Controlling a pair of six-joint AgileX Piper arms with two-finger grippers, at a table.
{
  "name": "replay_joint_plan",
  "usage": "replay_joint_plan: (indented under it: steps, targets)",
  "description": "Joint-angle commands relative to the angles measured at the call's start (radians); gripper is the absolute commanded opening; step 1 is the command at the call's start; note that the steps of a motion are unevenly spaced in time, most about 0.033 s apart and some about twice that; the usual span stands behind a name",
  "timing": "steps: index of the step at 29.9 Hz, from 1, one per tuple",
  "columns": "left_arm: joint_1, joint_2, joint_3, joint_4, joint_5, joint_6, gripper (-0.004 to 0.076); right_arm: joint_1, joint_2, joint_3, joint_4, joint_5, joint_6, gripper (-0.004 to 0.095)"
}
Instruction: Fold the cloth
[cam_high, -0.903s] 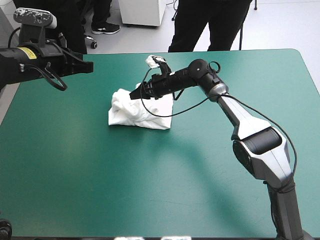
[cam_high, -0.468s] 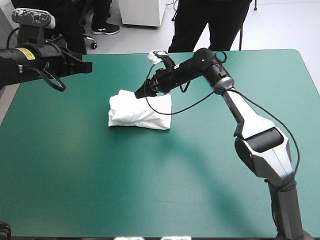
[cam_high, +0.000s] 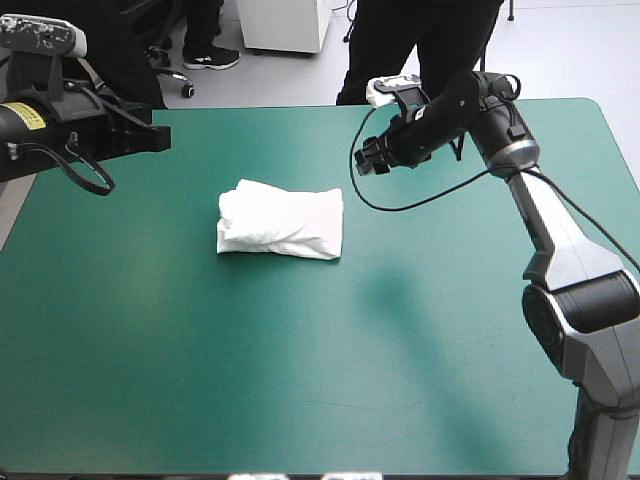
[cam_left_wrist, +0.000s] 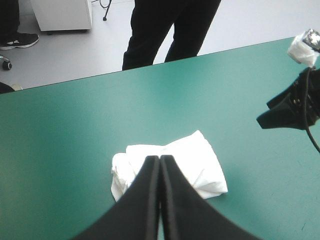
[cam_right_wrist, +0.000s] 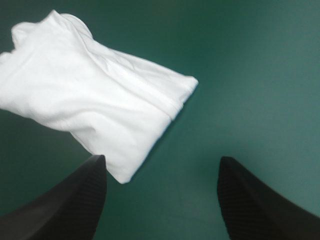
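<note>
The white T-shirt (cam_high: 280, 220) lies as a folded bundle on the teal-green cover, left of the table's middle. My right gripper (cam_high: 365, 163) hangs in the air to its right and toward the far edge, open with nothing between its fingers. In the right wrist view the T-shirt (cam_right_wrist: 92, 90) lies ahead of the spread fingers (cam_right_wrist: 75, 197), apart from them. My left gripper (cam_high: 160, 140) is raised over the table's far left, shut and holding nothing. In the left wrist view its fingers (cam_left_wrist: 160, 172) meet in one point, with the T-shirt (cam_left_wrist: 200, 160) beyond them on the table.
The table's far edge (cam_high: 300, 105) runs just behind both grippers. Bare teal-green cover (cam_high: 300, 370) stretches from the bundle to the near edge. In the left wrist view the right gripper (cam_left_wrist: 285, 112) shows farther off, beyond the bundle.
My right gripper was at the bundle's top earlier; it has pulled away to the right and toward the far edge. The bundle now lies smoother and flatter. The left arm drew back slightly to the left.
</note>
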Motion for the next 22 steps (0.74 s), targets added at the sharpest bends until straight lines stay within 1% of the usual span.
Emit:
replay_joint_plan:
  steps: [1, 4, 8, 11, 13, 16, 22]
  targets:
    - [0.001, -0.029, -0.026, -0.022, -0.032, -0.011, -0.0017, -0.003, -0.112, 0.110, -0.016, 0.011, -0.004, 0.0604]
    - [0.001, -0.029, -0.026, -0.020, -0.039, -0.011, -0.0017, -0.003, -0.112, 0.211, 0.024, -0.032, -0.037, 0.0605]
    - [0.001, -0.029, -0.026, -0.020, -0.053, -0.011, -0.0017, -0.003, -0.075, 0.271, 0.157, -0.171, -0.106, 0.0605]
    - [0.001, -0.029, -0.026, -0.020, -0.072, -0.011, -0.0017, -0.001, -0.033, 0.273, 0.244, -0.230, -0.155, 0.0605]
    - [0.001, -0.029, -0.026, -0.020, -0.075, -0.011, -0.0017, -0.001, -0.001, 0.273, 0.291, -0.241, -0.168, 0.0605]
    - [0.001, -0.029, -0.026, -0.020, -0.073, -0.011, -0.0017, -0.001, 0.051, 0.273, 0.324, -0.253, -0.181, 0.0610]
    - [0.001, -0.029, -0.026, -0.020, -0.020, -0.011, -0.0017, 0.000, 0.129, 0.273, 0.442, -0.265, -0.235, 0.0608]
